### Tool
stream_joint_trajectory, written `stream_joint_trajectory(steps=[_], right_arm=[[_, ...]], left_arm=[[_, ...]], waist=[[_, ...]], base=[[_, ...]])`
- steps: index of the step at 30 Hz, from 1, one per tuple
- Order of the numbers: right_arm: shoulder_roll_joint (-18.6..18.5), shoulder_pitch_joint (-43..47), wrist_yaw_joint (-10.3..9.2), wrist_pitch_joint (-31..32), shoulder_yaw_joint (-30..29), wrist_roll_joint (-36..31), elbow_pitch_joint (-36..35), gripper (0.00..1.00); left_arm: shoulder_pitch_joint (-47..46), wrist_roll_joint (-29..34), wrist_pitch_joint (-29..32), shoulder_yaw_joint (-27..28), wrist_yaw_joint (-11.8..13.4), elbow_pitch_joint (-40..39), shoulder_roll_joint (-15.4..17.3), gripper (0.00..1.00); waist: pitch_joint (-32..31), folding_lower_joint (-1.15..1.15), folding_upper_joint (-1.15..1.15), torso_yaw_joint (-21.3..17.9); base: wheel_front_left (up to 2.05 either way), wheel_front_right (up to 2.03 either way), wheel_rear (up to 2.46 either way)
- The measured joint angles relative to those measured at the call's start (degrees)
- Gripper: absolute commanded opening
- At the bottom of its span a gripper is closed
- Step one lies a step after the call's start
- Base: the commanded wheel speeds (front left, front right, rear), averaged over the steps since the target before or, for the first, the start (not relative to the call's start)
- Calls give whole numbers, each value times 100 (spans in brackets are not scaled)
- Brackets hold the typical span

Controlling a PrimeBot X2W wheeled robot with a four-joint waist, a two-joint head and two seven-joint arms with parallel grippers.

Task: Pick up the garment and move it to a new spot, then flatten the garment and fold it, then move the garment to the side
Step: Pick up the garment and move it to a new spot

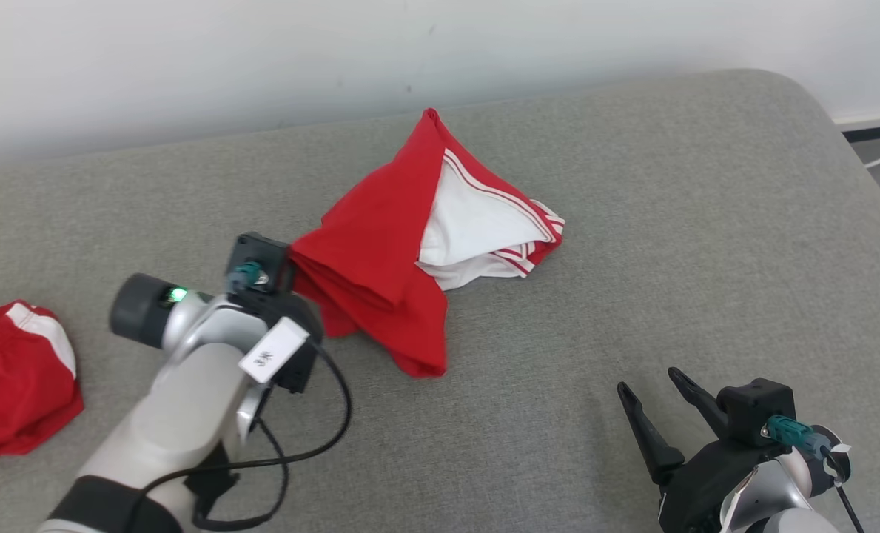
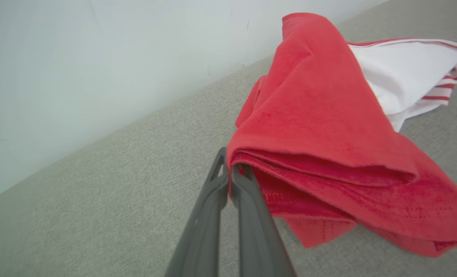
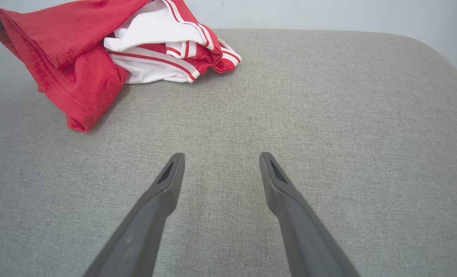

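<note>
L gripper [image 2: 229, 175] clamps garment [image 2: 328, 127] edge; 2nd red cloth [image 1: 10, 370] cropped.

Garment [image 1: 380, 252] on cushion [image 1: 669, 244] (second garment [image 1: 10, 377] leftward)

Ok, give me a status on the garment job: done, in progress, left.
Done: nothing complete yet. In hand: the pickup. The left gripper is shut on a folded red edge of the garment, which mostly rests bunched on the grey cushion. Left: carrying it to a new spot, flattening, folding and moving it aside. The right gripper is open over bare cushion, apart from the garment.
</note>
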Motion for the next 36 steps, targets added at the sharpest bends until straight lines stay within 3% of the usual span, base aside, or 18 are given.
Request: stream_joint_trajectory(steps=[9,14,16,18,23,24,25,26,36], right_arm=[[1,1,-4,7,12,10,-66,100],[-1,0,-4,10,13,18,-90,100],[-1,0,-4,15,19,18,-103,100],[-4,-1,-4,16,20,18,-110,100],[-8,-6,-5,60,25,18,-118,100],[-8,-7,-5,60,25,18,-118,100],[-8,-7,-7,60,25,18,-118,100],[-8,-7,-18,62,26,18,-118,100],[-8,-2,-55,65,15,19,-76,100]], left_arm=[[401,-249,-155,299,60,18,524,0],[523,-331,-191,424,91,115,631,0],[528,-352,-193,508,91,131,669,32],[537,-392,-193,566,93,158,720,21],[682,-565,-199,702,98,268,768,24],[706,-569,-198,719,99,288,777,46],[731,-573,-191,733,99,310,780,89],[748,-582,-191,740,99,327,783,100],[975,-693,-197,946,142,403,808,100]], waist=[[-95,0,0,182],[-107,0,0,205],[-107,0,0,211],[-105,0,0,213],[-96,0,0,200],[-94,0,0,195],[-94,0,0,189],[-94,0,0,183],[-158,0,0,143]], base=[[0,0,0],[0,0,0],[0,0,0],[0,0,0],[0,0,0],[0,0,0],[0,0,0],[0,0,0],[0,0,0]])
